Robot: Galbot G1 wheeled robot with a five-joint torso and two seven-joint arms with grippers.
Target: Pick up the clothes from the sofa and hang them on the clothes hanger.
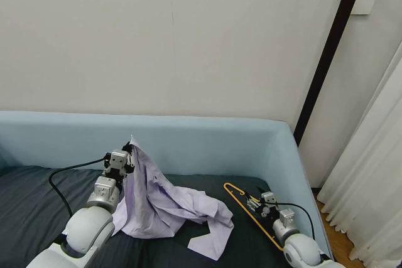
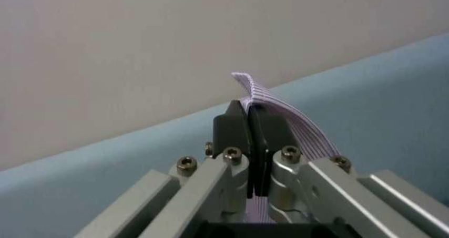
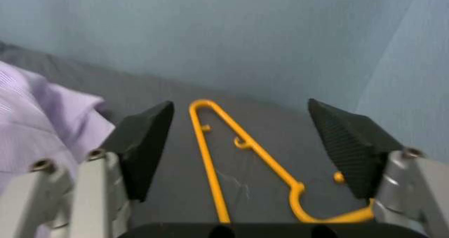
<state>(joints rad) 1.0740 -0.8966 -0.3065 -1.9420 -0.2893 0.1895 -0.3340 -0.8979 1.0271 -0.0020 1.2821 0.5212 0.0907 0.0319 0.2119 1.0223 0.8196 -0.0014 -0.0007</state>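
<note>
Reaching forward from lower left with left arm, elbow low, forearm angling up toward backrest, wrist raised. Clamping left gripper point(image 1: 129, 153) tight on one edge of shirt point(image 1: 164, 208), pads pressed together, striped fabric sticking out above them in left wrist view. Holding that edge up in a peak in front of backrest of sofa point(image 1: 207, 142), with rest of shirt draping down beside forearm and spreading crumpled on dark seat, one sleeve trailing toward front. Stretching right arm forward low at lower right, wrist level, right gripper point(image 1: 256, 200) pointing at backrest, close over seat. Keeping right jaws spread wide, gripping nothing, framing hanger point(image 3: 209, 169) between fingertips in right wrist view; cannot tell if touching it. Leaving hanger flat on seat, just right of shirt, near sofa's right arm.
</note>
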